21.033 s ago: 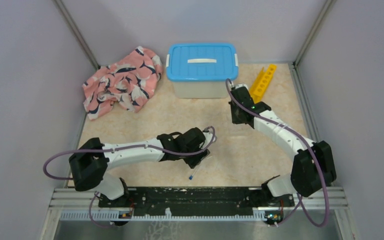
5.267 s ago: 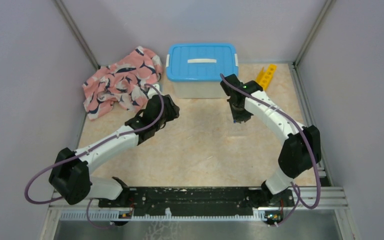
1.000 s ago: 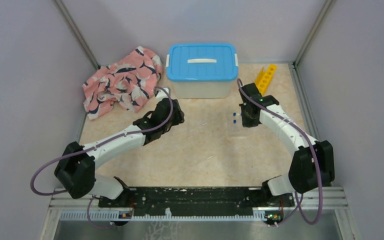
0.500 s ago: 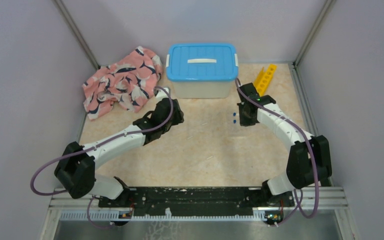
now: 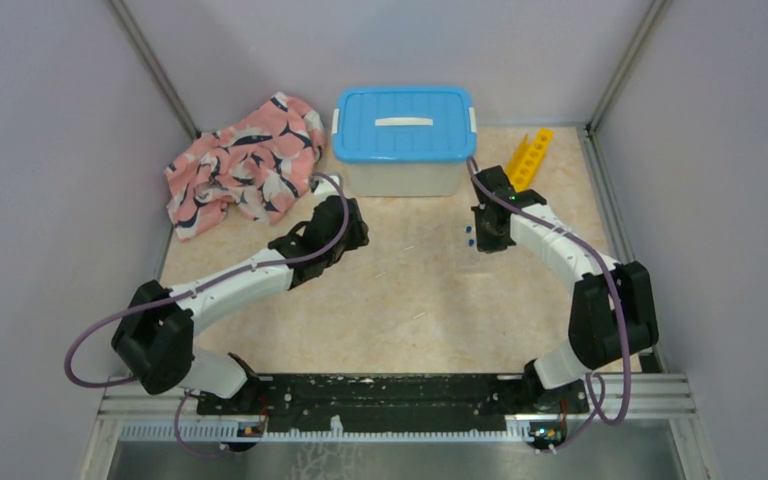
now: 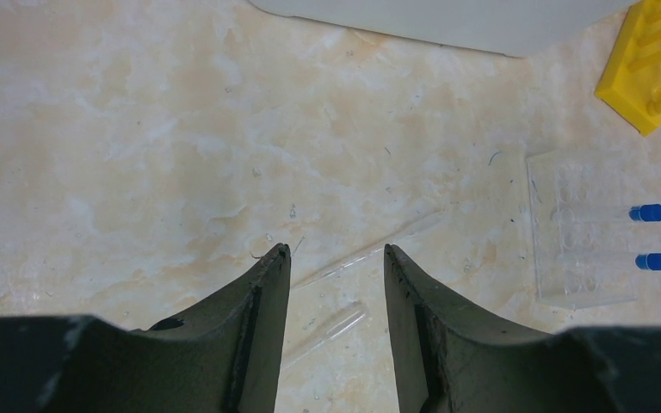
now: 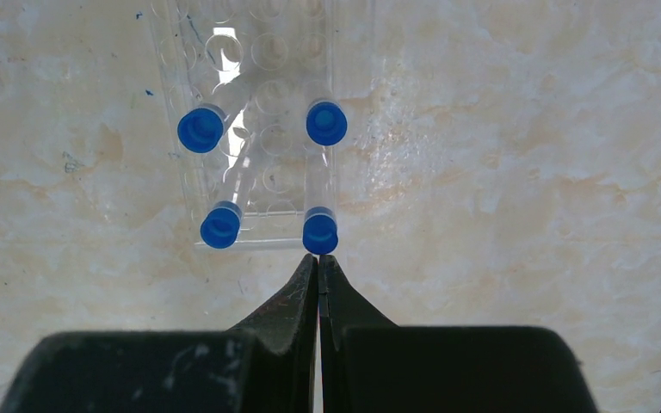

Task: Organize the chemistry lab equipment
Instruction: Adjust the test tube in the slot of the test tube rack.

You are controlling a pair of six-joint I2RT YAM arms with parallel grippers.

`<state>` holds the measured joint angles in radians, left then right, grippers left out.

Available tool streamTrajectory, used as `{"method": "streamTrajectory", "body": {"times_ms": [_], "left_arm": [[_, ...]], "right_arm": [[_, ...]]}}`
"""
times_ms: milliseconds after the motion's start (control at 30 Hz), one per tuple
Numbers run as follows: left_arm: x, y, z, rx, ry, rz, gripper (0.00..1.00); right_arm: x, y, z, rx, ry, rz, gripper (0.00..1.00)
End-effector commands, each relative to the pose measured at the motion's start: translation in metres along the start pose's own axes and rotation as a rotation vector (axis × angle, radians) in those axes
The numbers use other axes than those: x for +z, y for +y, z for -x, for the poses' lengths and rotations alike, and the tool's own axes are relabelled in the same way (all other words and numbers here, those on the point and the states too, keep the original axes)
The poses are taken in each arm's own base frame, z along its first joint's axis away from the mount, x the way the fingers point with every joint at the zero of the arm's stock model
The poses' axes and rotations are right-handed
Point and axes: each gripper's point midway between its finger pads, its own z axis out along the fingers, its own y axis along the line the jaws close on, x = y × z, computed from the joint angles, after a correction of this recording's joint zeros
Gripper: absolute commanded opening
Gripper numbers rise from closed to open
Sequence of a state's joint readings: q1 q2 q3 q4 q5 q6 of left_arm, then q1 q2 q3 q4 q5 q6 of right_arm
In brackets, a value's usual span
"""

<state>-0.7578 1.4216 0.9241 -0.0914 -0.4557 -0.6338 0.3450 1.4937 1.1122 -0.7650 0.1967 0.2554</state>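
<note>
Left pincer (image 6: 336,251) of mine hung parted and empty above the counter (image 6: 138,129); a loose thin clear tube (image 6: 396,234) lay just ahead between its tips, long axis slanting up to the right. Clenched empty, my right pincer (image 7: 318,258) sat farther off, beside a blue-capped tube (image 7: 320,231).

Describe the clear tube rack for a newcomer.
Find the white bin with blue lid. In front of its right corner, by the right pincer, lies a clear plastic rack. Unlike the yellow holed rack, it is see-through and holds four blue-capped tubes.
</note>
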Motion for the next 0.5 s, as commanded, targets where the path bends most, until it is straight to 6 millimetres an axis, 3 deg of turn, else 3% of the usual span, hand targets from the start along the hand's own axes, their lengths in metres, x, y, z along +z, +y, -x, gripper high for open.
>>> {"method": "streamTrajectory", "body": {"times_ms": [0, 267, 467], "left_arm": [[0.000, -0.011, 0.014, -0.004, -0.033, -0.021, 0.50], [0.001, -0.013, 0.015, -0.004, -0.032, -0.023, 0.50], [0.000, -0.011, 0.017, 0.019, -0.040, -0.013, 0.51]], "right_arm": [[0.001, 0.007, 0.015, 0.006, -0.046, 0.018, 0.00], [-0.013, 0.006, 0.023, 0.001, -0.079, 0.023, 0.00], [-0.041, 0.002, 0.029, 0.012, -0.143, 0.036, 0.00]]}}
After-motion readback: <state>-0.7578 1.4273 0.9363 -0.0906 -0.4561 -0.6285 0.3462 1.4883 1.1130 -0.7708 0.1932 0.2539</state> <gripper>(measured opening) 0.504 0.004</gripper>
